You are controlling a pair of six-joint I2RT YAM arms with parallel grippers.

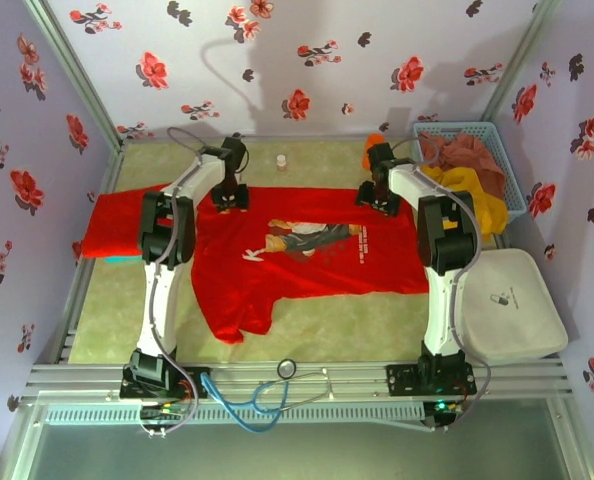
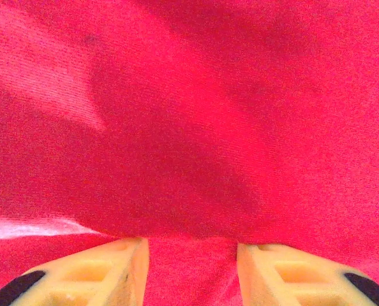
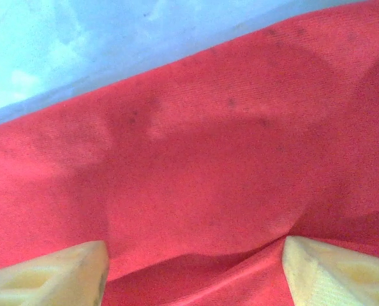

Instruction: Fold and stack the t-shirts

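On the middle of the table a bright red t-shirt lies spread flat with its chest up. It has a small picture and white lettering beside it. One short sleeve reaches toward the near edge, and the cloth is mostly smooth, with some soft wrinkles. At the left edge of the table lies a second red shirt; it seems folded, but from this distance I am not sure.

Both arms reach to the far edge of the spread t-shirt. The left gripper presses down on the cloth near one far corner, and the left wrist view shows its fingers half apart with red cloth in the gap. The right gripper stands at the other far corner, its fingers spread wide over a low fold of cloth.

The table has a pale green cover. A blue basket with mixed clothes stands at the far right, and a white box lies nearer. Cloth walls with red flowers close the space.
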